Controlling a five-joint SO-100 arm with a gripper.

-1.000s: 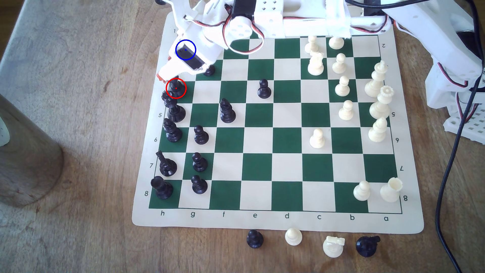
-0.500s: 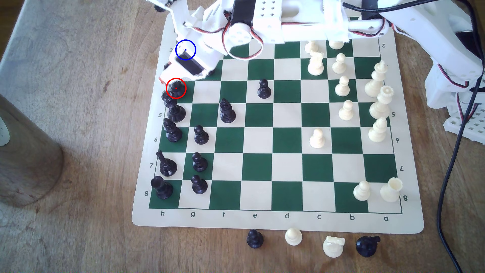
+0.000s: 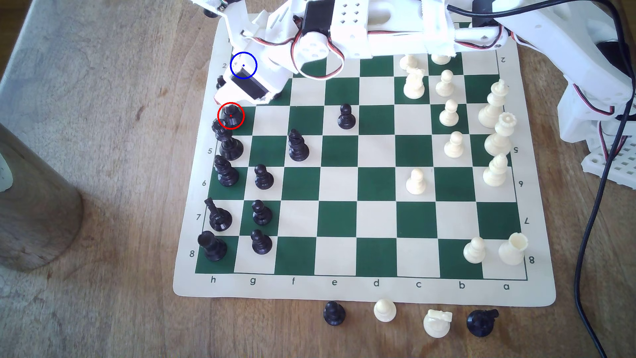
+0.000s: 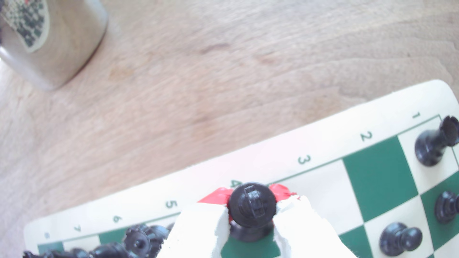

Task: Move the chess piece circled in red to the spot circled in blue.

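Where hand (image 4: 250, 218) grips, glossy knob-headed blk piece (image 4: 252, 207).

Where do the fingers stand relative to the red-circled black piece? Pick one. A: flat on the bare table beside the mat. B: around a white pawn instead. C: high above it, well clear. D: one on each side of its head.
D: in the wrist view the white fingers flank the rounded head of the black piece, which stands on its green square.

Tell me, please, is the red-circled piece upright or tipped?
Upright: the chess piece circled in red stands on its base on a green square, between the gripper's fingers.
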